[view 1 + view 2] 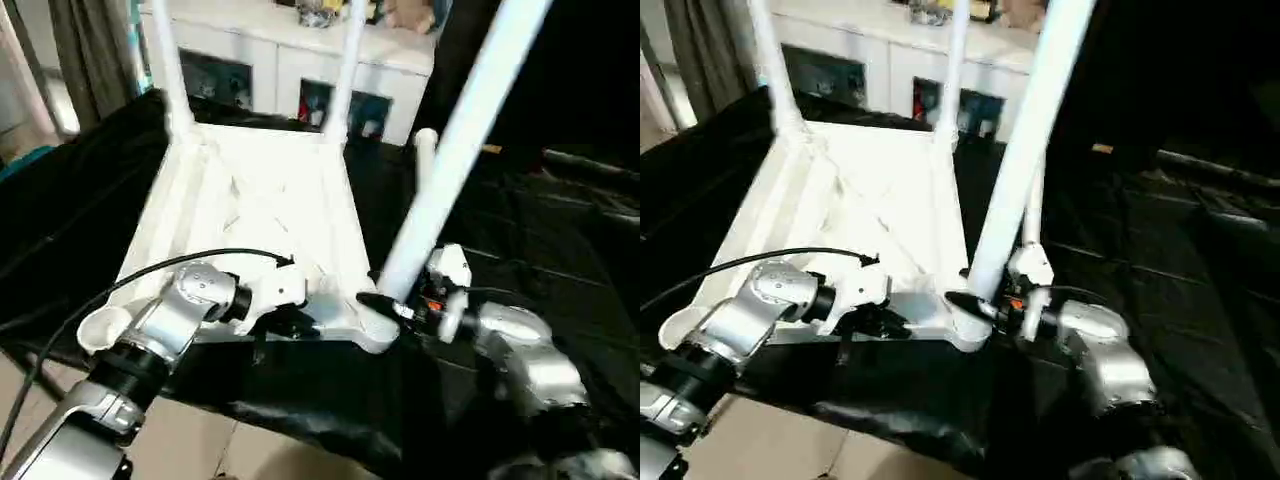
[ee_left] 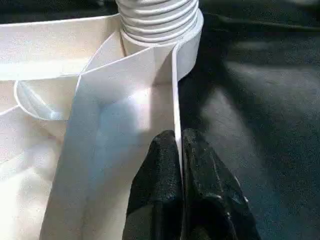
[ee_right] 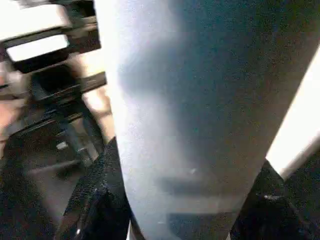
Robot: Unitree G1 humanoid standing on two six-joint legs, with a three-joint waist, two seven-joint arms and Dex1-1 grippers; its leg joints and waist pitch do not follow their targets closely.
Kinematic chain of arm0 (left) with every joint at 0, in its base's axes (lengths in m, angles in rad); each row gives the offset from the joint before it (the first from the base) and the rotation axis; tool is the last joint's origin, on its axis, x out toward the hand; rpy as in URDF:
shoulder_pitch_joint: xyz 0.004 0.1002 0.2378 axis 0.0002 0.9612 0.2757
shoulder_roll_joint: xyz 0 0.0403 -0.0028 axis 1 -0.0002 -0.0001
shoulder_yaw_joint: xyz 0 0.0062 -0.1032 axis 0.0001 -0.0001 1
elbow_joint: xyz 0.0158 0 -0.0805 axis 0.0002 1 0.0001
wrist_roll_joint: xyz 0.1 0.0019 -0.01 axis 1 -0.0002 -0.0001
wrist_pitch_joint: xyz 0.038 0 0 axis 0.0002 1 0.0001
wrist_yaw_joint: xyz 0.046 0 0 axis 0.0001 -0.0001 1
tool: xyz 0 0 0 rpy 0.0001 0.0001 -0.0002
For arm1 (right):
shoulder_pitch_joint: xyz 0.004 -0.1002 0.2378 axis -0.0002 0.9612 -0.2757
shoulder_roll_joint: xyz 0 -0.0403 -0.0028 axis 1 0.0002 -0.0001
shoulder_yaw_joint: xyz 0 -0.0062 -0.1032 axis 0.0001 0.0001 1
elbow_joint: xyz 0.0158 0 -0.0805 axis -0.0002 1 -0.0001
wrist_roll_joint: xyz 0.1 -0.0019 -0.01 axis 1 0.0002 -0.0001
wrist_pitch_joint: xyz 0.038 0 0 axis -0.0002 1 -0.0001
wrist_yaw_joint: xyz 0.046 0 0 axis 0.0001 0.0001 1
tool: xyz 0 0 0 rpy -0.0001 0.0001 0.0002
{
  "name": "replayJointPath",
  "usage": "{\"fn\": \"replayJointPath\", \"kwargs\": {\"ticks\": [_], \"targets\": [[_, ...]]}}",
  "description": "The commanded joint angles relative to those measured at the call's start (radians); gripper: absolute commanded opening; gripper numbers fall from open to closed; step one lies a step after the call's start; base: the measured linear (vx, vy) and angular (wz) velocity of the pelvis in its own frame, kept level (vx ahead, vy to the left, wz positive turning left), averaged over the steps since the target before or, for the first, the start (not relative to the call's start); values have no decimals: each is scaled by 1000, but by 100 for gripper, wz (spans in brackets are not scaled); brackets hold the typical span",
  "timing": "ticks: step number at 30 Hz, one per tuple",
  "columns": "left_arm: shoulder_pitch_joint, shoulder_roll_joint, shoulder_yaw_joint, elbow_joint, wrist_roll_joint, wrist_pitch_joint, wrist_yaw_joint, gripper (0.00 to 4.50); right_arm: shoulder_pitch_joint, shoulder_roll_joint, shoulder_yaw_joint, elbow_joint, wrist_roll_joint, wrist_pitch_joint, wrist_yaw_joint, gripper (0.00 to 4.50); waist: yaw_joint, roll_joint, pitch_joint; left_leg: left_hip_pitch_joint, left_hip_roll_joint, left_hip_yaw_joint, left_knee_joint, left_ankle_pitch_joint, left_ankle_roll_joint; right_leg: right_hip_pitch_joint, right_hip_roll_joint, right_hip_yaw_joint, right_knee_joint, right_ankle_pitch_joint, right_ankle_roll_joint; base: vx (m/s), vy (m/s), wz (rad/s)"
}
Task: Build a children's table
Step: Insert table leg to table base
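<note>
The white tabletop (image 1: 250,200) lies underside up on the black cloth. Two white legs (image 1: 165,70) (image 1: 345,70) stand in its far corner sockets. A third leg (image 1: 460,130) leans in the near right socket (image 1: 370,335), and my right gripper (image 1: 385,300) is shut on its lower end, one finger (image 3: 100,195) on each side of the tube. My left gripper (image 2: 176,137) is shut on the tabletop's thin near rim wall (image 2: 175,90), close to that socket. The near left socket (image 1: 100,328) holds nothing. Another white tube (image 1: 425,150) shows behind the held leg.
A white cabinet (image 1: 290,70) with glass doors stands right behind the work surface. The black cloth (image 1: 520,230) spreads wide to the right. Its near edge drops to the tiled floor (image 1: 200,440). A black cable (image 1: 150,270) arcs over my left forearm.
</note>
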Motion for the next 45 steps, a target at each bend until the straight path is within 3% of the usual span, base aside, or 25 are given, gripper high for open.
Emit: {"fn": "replayJointPath", "kwargs": {"ticks": [1, 3, 4, 5, 6, 8, 10, 11, 12, 13, 14, 15, 16, 17, 18, 19, 20, 21, 22, 26, 31, 34, 40, 43, 45], "targets": [[-8, -24, 17, -17, -23, 28, 11, 0, 7, -3, -9, 162, -79, 34, -130, 190, -21, 15, -20, 10, 64, -57, -97, -589, -71, 15, -85, 13, -120, -754, -48, -56, 36, -16], [-4, -29, 23, -37, -35, 57, 8, 0, -22, 13, -14, 205, -88, 32, -180, 190, -39, 31, -15, 6, 73, -72, -118, -686, -90, 28, -79, -7, -115, -684, -66, -43, 50, -18], [-1, -32, 25, -46, -40, 69, 6, 0, -37, 22, -16, 227, -94, 33, -205, 190, -52, 30, -14, 2, 76, -79, -128, -752, -99, 39, -76, -18, -107, -622, -77, 0, 0, 0], [-1, -32, 25, -46, -40, 69, 6, 0, -37, 22, -16, 227, -94, 33, -205, 190, -53, 37, -11, 3, 77, -80, -135, -783, -103, 42, -72, -22, -103, -603, -82, 0, 0, 0], [0, -36, 26, -59, -36, 106, 16, 0, -71, 42, -26, 272, -99, 34, -264, 190, -55, 33, -12, -1, 79, -78, -144, -802, -103, 51, -73, -20, -92, -580, -86, 0, 0, 0], [-2, -43, 27, -71, -26, 149, 39, 0, -104, 59, -35, 314, -102, 39, -317, 190, -53, 36, -4, -2, 78, -65, -165, -828, -111, 48, -62, -26, -80, -599, -86, -69, -10, -4], [-5, -73, 37, -102, -10, 252, 112, 0, -167, 91, -48, 399, -110, 43, -418, 190, -33, 43, -7, -57, 89, -35, -237, -854, -123, 108, -28, -18, 49, -445, -95, -72, -33, 2], [-7, -92, 47, -115, -7, 298, 151, 0, -189, 102, -52, 426, -113, 45, -452, 190, -1, 30, -5, -61, 82, 5, -258, -824, -120, 89, -10, 13, 105, -314, -91, -11, -120, 12], [-8, -120, 60, -138, -6, 370, 202, 0, -220, 118, -58, 467, -113, 47, -500, 190, -12, -47, -10, 59, 23, -1, -66, -533, -80, -50, -81, 58, -93, -760, -30, -11, -120, 12], [-9, -131, 62, -146, -5, 392, 216, 0, -230, 124, -61, 479, -112, 49, -513, 190, 4, -37, -2, 73, 4, -20, 70, -153, -13, -76, -156, 109, -187, -1087, -2, 17, -118, 0], [-8, -159, 59, -174, 7, 445, 255, 0, -259, 142, -66, 513, -108, 50, -547, 190, 6, -33, -15, -1, -4, -44, 59, -80, 14, 13, -166, 132, -143, -1018, -27, 89, -37, -29], [-5, -190, 50, -201, 26, 486, 293, 0, -288, 164, -68, 542, -105, 50, -571, 190, 30, -15, -27, -41, 37, -56, -33, -15, -27, 64, -130, 89, -68, -694, -67, 89, -37, -29], [-3, -203, 45, -214, 34, 502, 311, 0, -302, 174, -68, 557, -104, 47, -579, 190, 18, -19, -32, 4, 45, -34, -60, -31, -33, 15, -49, 57, -25, -272, -123, 66, -20, -8], [-1, -213, 44, -222, 36, 515, 323, 0, -311, 183, -66, 566, -102, 44, -581, 190, 15, -7, -38, 26, 56, -33, -64, -77, -32, 12, -43, 53, -14, -175, -158, -36, -51, 29], [0, -220, 45, -227, 37, 524, 331, 0, -318, 188, -64, 575, -104, 39, -583, 190, 10, -13, -22, 30, 60, -19, -73, -229, -18, 0, -45, 52, -33, -232, -205, -36, -51, 29], [0, -226, 44, -228, 46, 528, 346, 0, -326, 195, -61, 582, -104, 36, -582, 190, 6, -21, -15, 34, 54, -16, -73, -377, -24, -9, -53, 50, -59, -444, -190, -11, -63, 18], [0, -228, 43, -227, 51, 529, 354, 0, -329, 199, -60, 585, -104, 35, -581, 190, 5, -12, -16, 35, 56, -22, -74, -419, -33, -11, -60, 49, -65, -519, -175, 0, 0, 0], [-4, -231, 50, -201, 74, 515, 398, 0, -342, 215, -56, 600, -117, 18, -574, 190, -1, -21, -20, 21, 60, -30, -77, -440, -46, -2, -63, 44, -76, -595, -125, 0, 0, 0], [-4, -231, 50, -201, 74, 515, 398, 0, -342, 215, -56, 600, -117, 18, -574, 190, 1, -19, -23, 20, 60, -33, -80, -424, -51, 1, -68, 41, -83, -619, -91, 0, 0, 0], [-15, -190, 53, -155, 107, 445, 450, 0, -353, 228, -67, 611, -120, -21, -525, 190, 3, -20, -22, 13, 59, -30, -85, -373, -43, 2, -69, 38, -92, -592, -78, 0, 0, 0], [-8, -119, 38, -140, 109, 295, 379, 0, -349, 216, -126, 525, -30, -60, -388, 190, 6, -21, -25, 8, 56, -29, -85, -329, -25, 7, -75, 38, -102, -616, -56, 0, 0, 0], [9, -72, 25, -146, 94, 193, 298, 0, -326, 195, -155, 427, 41, -61, -259, 190, 6, -16, -32, -4, 65, -28, -91, -234, -13, 19, -72, 42, -83, -479, -93, 0, 0, 0], [22, -53, 36, -146, 68, 148, 281, 0, -280, 153, -185, 317, 94, -49, -126, 190, 9, -14, -38, 0, 70, -15, -85, -164, -6, 21, -64, 44, -51, -262, -199, 9, 1, 0], [31, -47, 45, -150, 48, 106, 268, 0, -260, 139, -189, 272, 111, -36, -90, 190, 20, -15, -44, -1, 68, -2, -72, -34, 30, 31, -60, 45, -26, -67, -243, 35, 4, 2], [35, -44, 61, -167, 36, 86, 265, 0, -253, 134, -192, 232, 129, -19, -72, 190, 22, -16, -43, -5, 62, 5, -69, -21, 42, 34, -58, 46, -21, -25, -256, 0, 0, 0]]}}
